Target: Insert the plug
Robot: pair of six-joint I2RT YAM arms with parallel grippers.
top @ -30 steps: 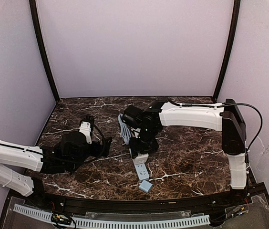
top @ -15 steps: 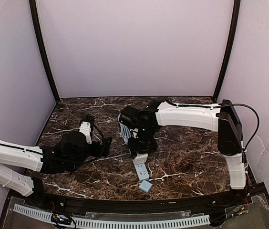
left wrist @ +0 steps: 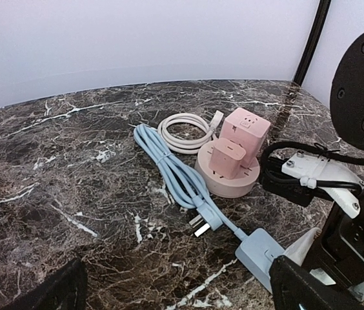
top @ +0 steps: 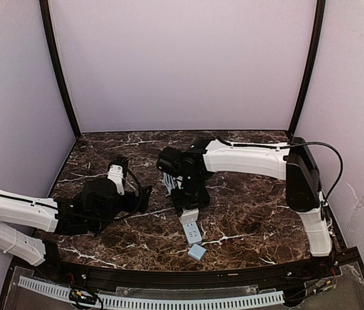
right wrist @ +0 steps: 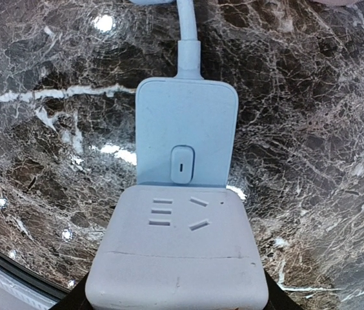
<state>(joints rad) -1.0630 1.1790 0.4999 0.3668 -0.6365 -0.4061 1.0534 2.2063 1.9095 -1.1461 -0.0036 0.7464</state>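
Note:
My right gripper (top: 187,205) is shut on a grey-white adapter block (right wrist: 177,252) with socket slots on its face. It holds the block just over the middle of a light blue power strip (right wrist: 185,139), which lies flat with a button in its middle. The strip's own blue cable and plug (left wrist: 202,221) lie coiled on the marble, prongs bare. My left gripper (left wrist: 179,284) is open and empty, raised over the table left of the strip, also in the top view (top: 144,194).
A pink round socket base (left wrist: 215,183) carries two pink cube adapters, with a white coiled cable (left wrist: 182,129) behind it. A small light blue block (top: 197,252) lies near the front edge. Walls enclose the marble table (top: 253,213).
The right arm has swung a little to the left, carrying the adapter block closer over the power strip. The left arm has not moved.

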